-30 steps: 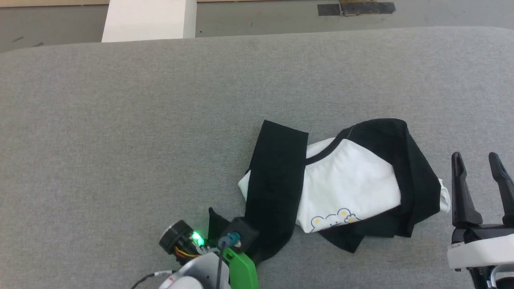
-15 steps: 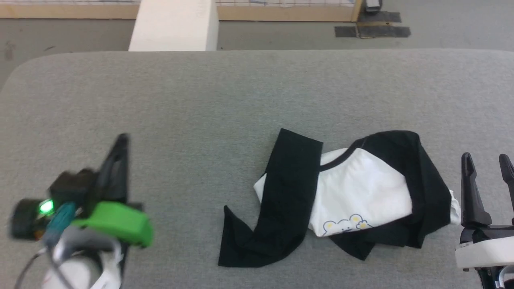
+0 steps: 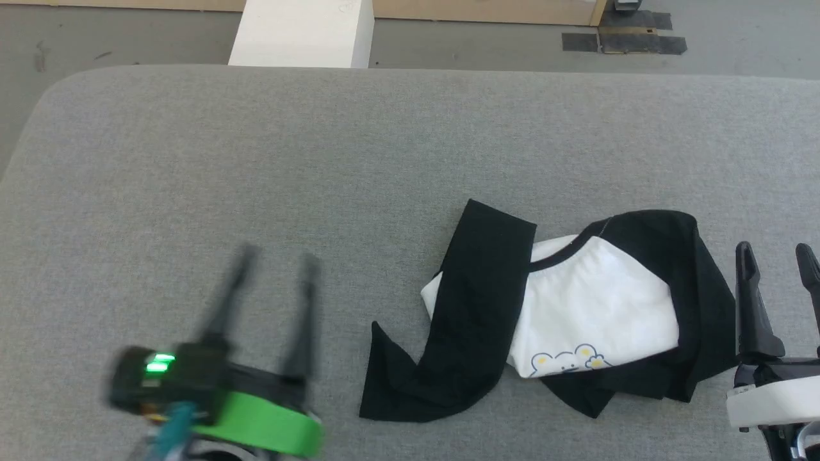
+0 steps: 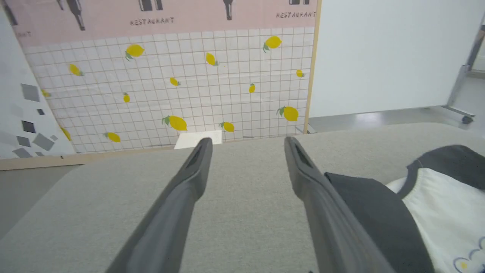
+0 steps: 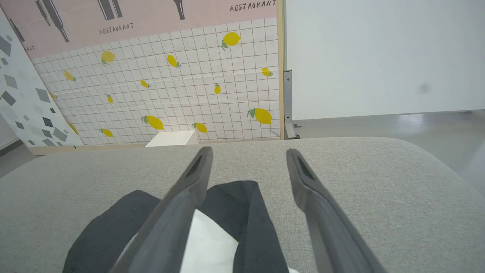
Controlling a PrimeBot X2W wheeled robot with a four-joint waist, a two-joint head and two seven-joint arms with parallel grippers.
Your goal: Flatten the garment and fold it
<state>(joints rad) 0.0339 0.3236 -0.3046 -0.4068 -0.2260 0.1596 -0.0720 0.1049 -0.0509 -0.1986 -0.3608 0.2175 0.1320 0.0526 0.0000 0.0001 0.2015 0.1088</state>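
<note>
**Head view:** garment [image 3: 596,307] lies crumpled on grey table [image 3: 256,160]. White body faces up, w/ bear print [image 3: 564,360] at garment's near edge. One black sleeve [image 3: 477,301] is folded across garment's L side, its end bunched at the near-L corner. The other black part wraps garment's far and R sides. L gripper [image 3: 277,257], blurred, is well L of garment, clear of it, fingers spread, nothing btwn them. R gripper [image 3: 776,251] is just R of garment, fingers apart, empty. White block [image 3: 301,32] stands on the floor beyond garment, far-L of it.

**Left wrist view:** L gripper [image 4: 246,142] fingers are wide apart and empty, over bare table L of garment [image 4: 435,204]. Garment's black sleeve runs partly behind the R finger. Lemon-print tiled panel [image 4: 170,87] stands far beyond garment.

**Right wrist view:** R gripper [image 5: 246,151] fingers are spread, nothing pinched. Garment [image 5: 250,220] lies under the L finger, w/ black cloth showing btwn the two fingers. Can't tell if it touches.
</note>
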